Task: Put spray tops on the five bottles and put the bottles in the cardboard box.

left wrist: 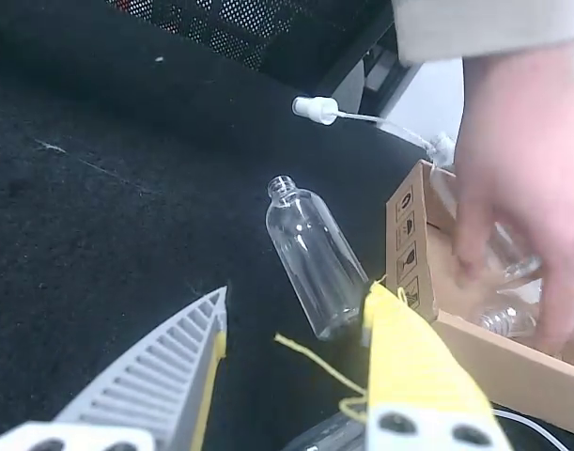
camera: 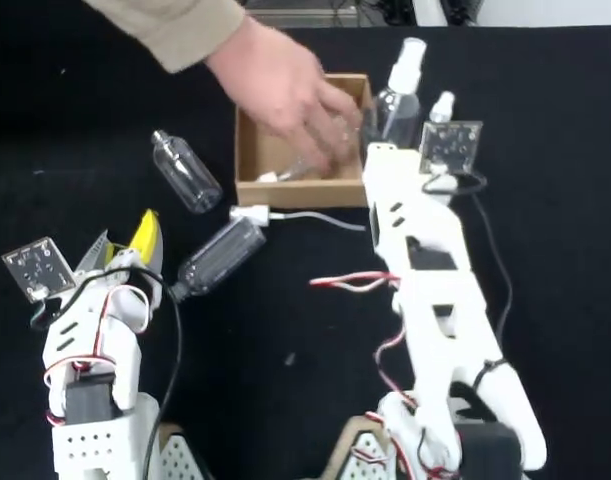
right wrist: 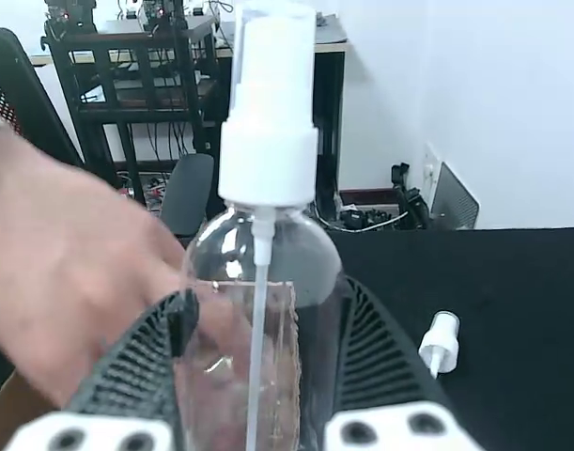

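Observation:
My right gripper (camera: 390, 128) is shut on a clear bottle (right wrist: 268, 272) with a white spray top (right wrist: 268, 103), held upright at the right side of the cardboard box (camera: 300, 190). A person's hand (camera: 295, 95) reaches into the box, where bottles lie (left wrist: 503, 319). My left gripper (camera: 125, 245) stands open at the near left, apart from everything. An uncapped bottle (camera: 185, 170) lies left of the box. Another bottle (camera: 220, 257) lies in front of it, beside a loose spray top (camera: 250, 213) with its tube.
One more spray top (camera: 442, 105) lies on the black cloth right of the held bottle. Another spray top (left wrist: 315, 110) with a tube lies beyond the uncapped bottle (left wrist: 315, 258). Red and white wires (camera: 350, 282) hang off the right arm.

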{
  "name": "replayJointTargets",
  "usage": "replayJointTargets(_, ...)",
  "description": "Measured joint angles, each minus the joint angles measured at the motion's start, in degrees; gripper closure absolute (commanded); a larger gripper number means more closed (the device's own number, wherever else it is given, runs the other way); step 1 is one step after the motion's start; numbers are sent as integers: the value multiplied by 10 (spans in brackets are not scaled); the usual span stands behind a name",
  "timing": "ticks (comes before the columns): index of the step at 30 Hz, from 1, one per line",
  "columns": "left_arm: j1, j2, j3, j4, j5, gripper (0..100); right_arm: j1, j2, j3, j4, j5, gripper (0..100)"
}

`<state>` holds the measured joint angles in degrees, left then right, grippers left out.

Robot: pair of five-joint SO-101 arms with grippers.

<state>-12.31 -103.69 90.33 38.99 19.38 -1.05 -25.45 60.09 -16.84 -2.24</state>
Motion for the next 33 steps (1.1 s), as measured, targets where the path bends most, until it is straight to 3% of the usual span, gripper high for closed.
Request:
replayJointTargets(14, -1, 0, 0, 0, 0, 784, -3, 18, -4, 0, 0, 986)
replayJointTargets(22, -1, 0, 0, 0, 0, 784, -61, 31, -4, -4, 0, 988)
replayJointTargets(33, -1, 0, 0, 0, 0, 784, -69, 191, -4, -181, 0, 988)
